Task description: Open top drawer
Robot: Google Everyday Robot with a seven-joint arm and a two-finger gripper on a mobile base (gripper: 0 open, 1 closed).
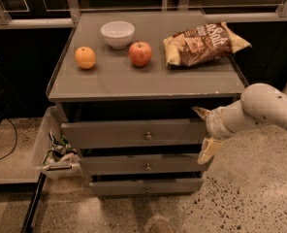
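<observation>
The top drawer (pixel 109 133) is the widest grey front of three under the cabinet top, with a small round brass knob (pixel 148 136) at its centre. A dark gap shows above its front. My gripper (pixel 203 132) is at the drawer's right end, well to the right of the knob. It is open: one pale fingertip (pixel 200 112) is at the drawer's upper right corner and the other (pixel 207 151) hangs below its lower edge. My white arm (pixel 260 109) comes in from the right.
On the cabinet top (pixel 148 81) lie an orange (pixel 85 58), a white bowl (pixel 118 33), a red apple (pixel 140 53) and a chip bag (pixel 204 43). Two slimmer drawers (pixel 143 166) sit below. A clear bin with trash (pixel 54 152) stands on the floor at the left.
</observation>
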